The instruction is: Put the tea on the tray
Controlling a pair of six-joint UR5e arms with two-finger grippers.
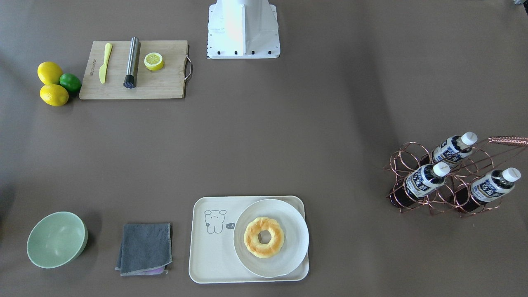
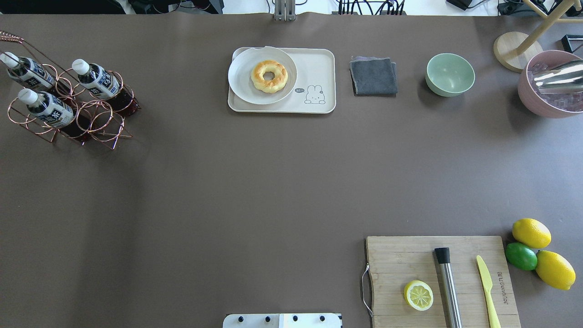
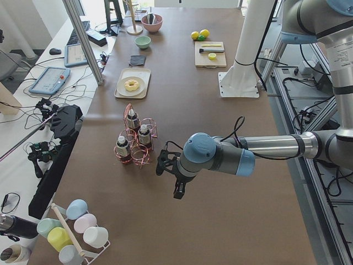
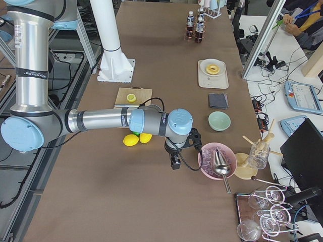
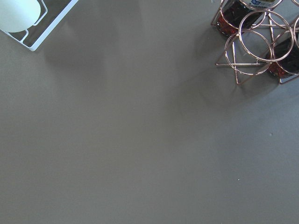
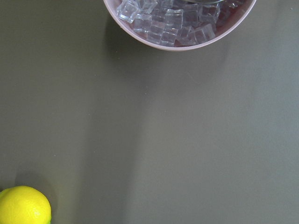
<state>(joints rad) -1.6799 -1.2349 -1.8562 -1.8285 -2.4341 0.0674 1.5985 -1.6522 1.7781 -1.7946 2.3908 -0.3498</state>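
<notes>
Though apart, tea (image 3: 144, 137) nr end effector (image 3: 178, 189)

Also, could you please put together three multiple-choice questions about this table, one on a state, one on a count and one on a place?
1. The lemon on the wooden cutting board is: A) cut in half, B) whole, C) peeled.
2. How many tea bottles stand in the copper wire rack? A) one, B) two, C) three.
3. The round white plate sits on: A) the cutting board, B) the cream tray, C) the wire rack.

Answers: 1 A, its cut face with the segments shows upward. 2 C, three white caps stick out of the rack. 3 B, the plate rests on one end of the tray.
</notes>
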